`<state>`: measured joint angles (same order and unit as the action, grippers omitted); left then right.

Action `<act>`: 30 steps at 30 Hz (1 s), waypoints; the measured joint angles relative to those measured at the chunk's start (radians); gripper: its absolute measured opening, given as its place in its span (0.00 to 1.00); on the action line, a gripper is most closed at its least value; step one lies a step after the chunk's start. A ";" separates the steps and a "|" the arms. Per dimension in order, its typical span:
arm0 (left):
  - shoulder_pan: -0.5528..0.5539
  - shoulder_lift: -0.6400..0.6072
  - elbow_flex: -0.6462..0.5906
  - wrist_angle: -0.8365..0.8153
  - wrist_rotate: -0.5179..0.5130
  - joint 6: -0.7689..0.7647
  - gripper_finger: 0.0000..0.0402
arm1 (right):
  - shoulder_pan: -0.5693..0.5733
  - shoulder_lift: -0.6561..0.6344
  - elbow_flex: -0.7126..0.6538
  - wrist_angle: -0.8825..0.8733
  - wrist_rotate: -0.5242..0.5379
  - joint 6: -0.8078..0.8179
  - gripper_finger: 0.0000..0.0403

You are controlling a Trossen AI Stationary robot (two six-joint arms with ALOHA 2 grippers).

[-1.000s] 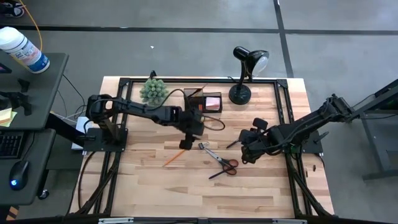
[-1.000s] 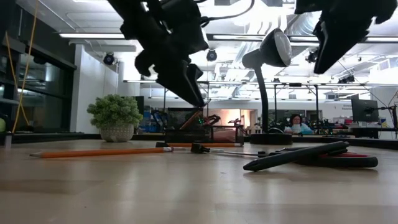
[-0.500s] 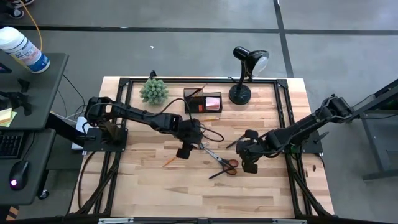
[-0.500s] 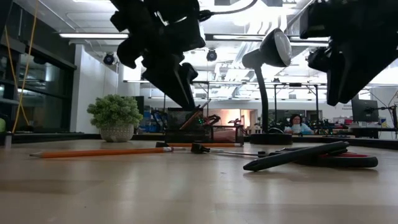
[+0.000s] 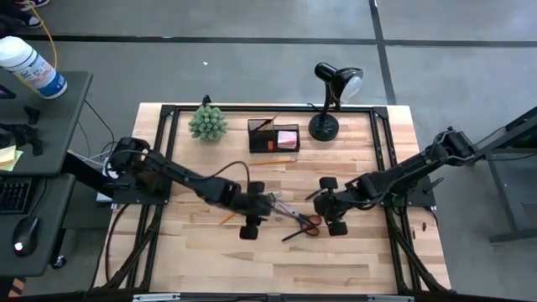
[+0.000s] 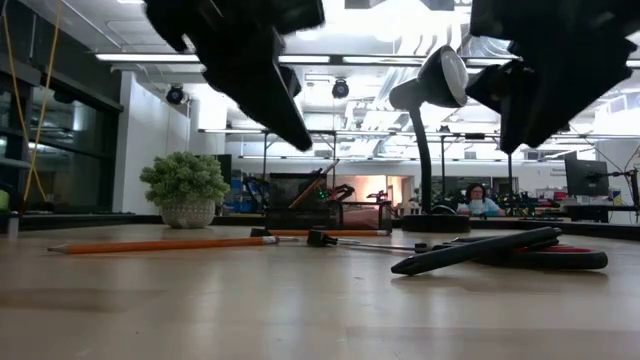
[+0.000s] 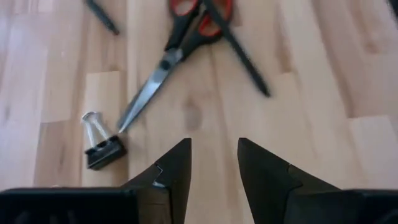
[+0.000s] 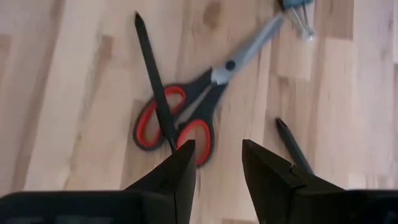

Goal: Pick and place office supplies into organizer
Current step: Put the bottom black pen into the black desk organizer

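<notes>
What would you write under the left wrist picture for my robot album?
Left gripper, fingers apart, above red-handled scissors and a binder clip.

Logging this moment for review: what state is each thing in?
Scissors: flat on table, closed, not held.
Black pen: lying across the scissors' handles.
Binder clip: on table by the blade tip.
Left hand: open, empty, above table.
Right hand: open, empty, over the scissors.
Organizer: upright, pencil inside.

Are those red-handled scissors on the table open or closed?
Closed. In both wrist views the scissors lie flat on the wood with the blades together as one straight strip; a black pen lies across the red handles.
</notes>
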<state>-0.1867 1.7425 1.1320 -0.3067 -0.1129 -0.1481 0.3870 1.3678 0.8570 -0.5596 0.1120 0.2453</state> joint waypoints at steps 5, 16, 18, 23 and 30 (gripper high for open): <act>-0.073 -0.029 -0.001 -0.006 -0.079 -0.013 0.29 | 0.000 0.000 0.000 0.064 -0.052 -0.001 0.31; -0.189 -0.213 0.000 -0.008 -0.333 0.141 0.29 | 0.000 0.000 0.001 0.303 -0.090 -0.062 0.31; -0.203 -0.228 0.000 -0.005 -0.356 0.165 0.29 | 0.000 0.000 0.001 0.302 -0.067 -0.027 0.31; -0.236 -0.236 0.000 -0.012 -0.360 0.172 0.29 | 0.007 0.000 0.001 0.302 -0.062 0.054 0.31; -0.314 -0.236 0.000 -0.036 -0.410 0.151 0.29 | 0.018 0.030 0.096 0.211 -0.068 -0.070 0.31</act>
<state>-0.5006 1.5070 1.1320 -0.3431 -0.5234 0.0033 0.4053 1.3982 0.9526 -0.3485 0.0440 0.1756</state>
